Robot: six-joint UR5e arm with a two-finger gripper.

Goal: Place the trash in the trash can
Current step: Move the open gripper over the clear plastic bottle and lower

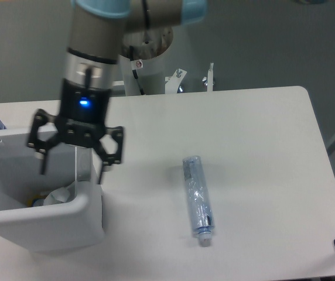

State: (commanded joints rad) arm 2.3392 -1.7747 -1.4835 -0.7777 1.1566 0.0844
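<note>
Halfway: your wrapper [59, 196] lies in the trash can [50, 225], gripper [74, 158] splayed empty above, bottle [198, 196] waiting on the bench [261, 152] at 3 o'clock.

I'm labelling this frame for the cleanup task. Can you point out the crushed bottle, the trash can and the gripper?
crushed bottle [198, 197]: fixed camera view, middle of its clear body.
trash can [50, 211]: fixed camera view, near rim.
gripper [72, 167]: fixed camera view, midway between the open jaws' tips.

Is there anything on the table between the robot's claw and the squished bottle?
No. In the camera view, only bare white table lies between the open gripper and the crushed bottle.
</note>
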